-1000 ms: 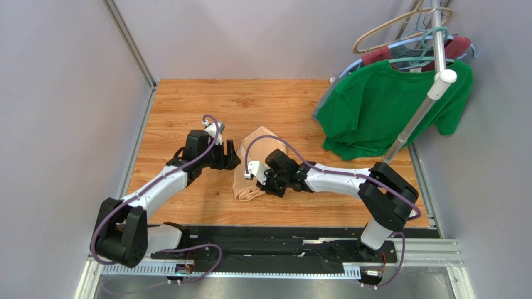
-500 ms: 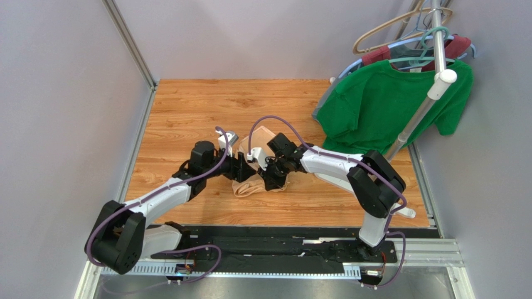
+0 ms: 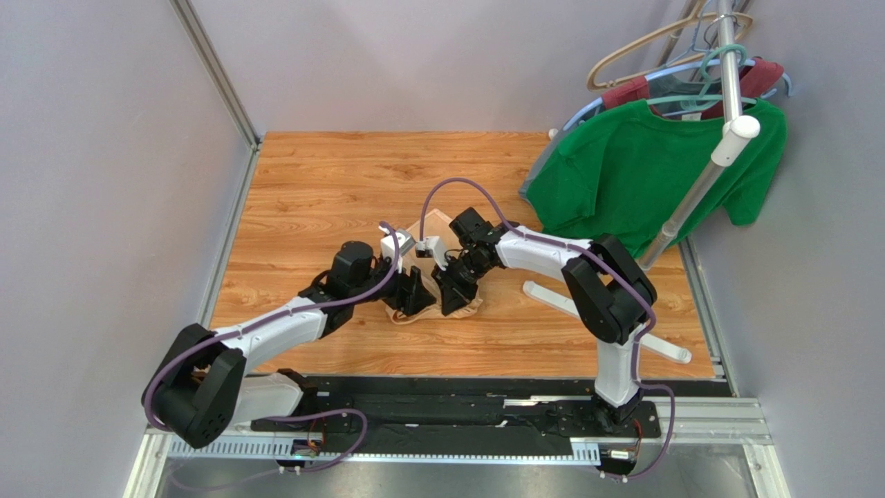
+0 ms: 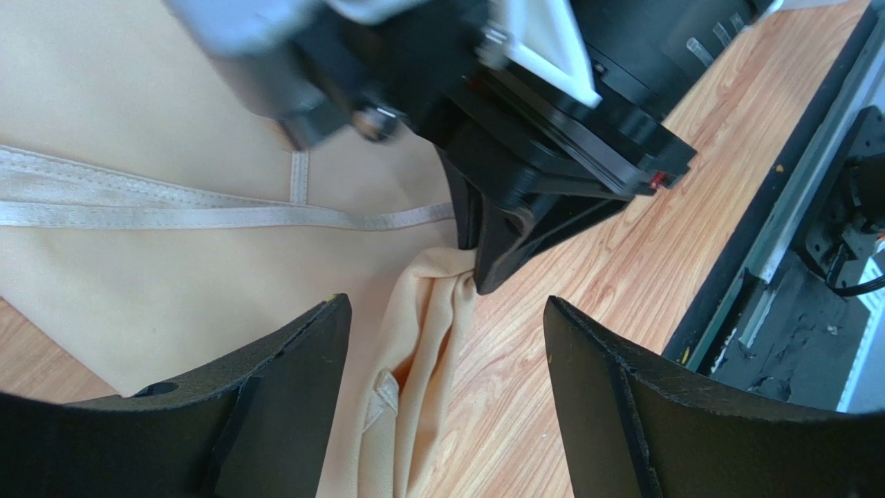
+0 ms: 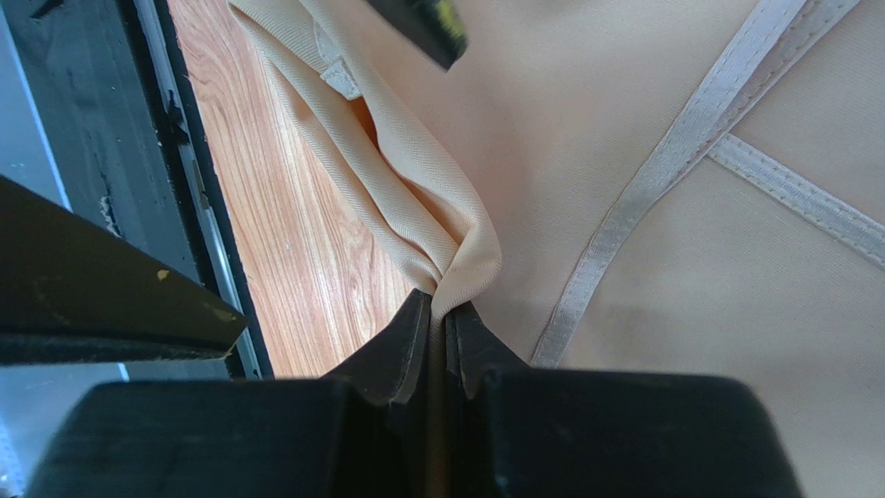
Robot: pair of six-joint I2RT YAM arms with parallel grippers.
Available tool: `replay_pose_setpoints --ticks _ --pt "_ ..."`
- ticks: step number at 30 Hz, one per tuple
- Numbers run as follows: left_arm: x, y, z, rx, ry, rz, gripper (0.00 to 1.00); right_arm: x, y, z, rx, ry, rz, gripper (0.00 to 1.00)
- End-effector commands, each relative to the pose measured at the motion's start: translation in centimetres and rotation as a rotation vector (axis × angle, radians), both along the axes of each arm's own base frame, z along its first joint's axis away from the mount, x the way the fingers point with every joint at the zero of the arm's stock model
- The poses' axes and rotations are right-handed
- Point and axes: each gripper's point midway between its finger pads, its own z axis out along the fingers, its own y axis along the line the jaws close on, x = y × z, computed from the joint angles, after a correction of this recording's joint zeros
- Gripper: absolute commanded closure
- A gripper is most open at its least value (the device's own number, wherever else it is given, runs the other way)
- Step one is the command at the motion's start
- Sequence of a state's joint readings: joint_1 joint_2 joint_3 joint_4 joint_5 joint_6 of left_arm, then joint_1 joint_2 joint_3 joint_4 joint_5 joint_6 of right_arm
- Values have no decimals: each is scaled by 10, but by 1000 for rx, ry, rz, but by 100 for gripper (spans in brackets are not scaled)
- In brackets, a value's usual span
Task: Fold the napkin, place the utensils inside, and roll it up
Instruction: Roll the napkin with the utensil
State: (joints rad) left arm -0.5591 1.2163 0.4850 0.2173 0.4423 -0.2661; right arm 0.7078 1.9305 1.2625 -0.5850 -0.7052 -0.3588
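Near the middle of the wooden table (image 3: pixel 312 187), a touch toward 6 o'clock: the napkin (image 3: pixel 436 222), peach cloth, bunched and partly folded, with hemmed edges crossing its face. On its 6 o'clock edge the right gripper (image 5: pixel 445 316) is pinched tight on a raised ridge of fabric, its jaws nearly meeting with only cloth between them. My reading is that this pinch lifts the edge so it can be carried over as a fold. At 9 o'clock of that pinch the left gripper (image 4: pixel 441 311) hovers with jaws wide and nothing in them, straddling the same gathered ridge just beside the right fingers. It is probably placed to take a second hold so the fold goes over straight, though that is judgement only. No spoon shows in any view; whether arms or cloth hide it, I cannot tell. The green T-shirt (image 3: pixel 634 176) hangs on its rack at 2 o'clock, well apart and not involved. Risk noted: grippers this close could knock each other
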Motion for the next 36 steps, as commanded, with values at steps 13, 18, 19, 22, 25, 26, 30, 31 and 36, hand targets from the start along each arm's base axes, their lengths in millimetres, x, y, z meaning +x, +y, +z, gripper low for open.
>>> replay_pose_setpoints --ticks 13,18,19,22,25,26,30,31,36 --pt "6 -4 -30 174 -61 -15 23 8 3 0 34 167 -5 100" --pt "4 -7 -31 182 -62 -37 23 10 3 -2 32 204 -10 100" --pt "3 -7 -32 185 -62 -37 24 10 2 -6 23 216 -11 100" --pt "1 -9 -32 187 -59 -46 24 12 1 -6 27 237 -16 100" --pt "-4 -12 -35 191 -47 -65 25 13 1 -6 31 260 -19 100" --pt "-5 -13 -35 193 -46 -70 25 14 0 -8 30 270 -23 100" --pt "-10 -14 -43 222 -18 -82 26 17 -1 -9 28 284 -32 100" --pt "-10 -14 -46 234 -12 -83 29 16 -2 -10 26 290 -33 100" --pt "-2 -8 -51 282 8 -27 47 16 -2 -13 23 301 -32 100"
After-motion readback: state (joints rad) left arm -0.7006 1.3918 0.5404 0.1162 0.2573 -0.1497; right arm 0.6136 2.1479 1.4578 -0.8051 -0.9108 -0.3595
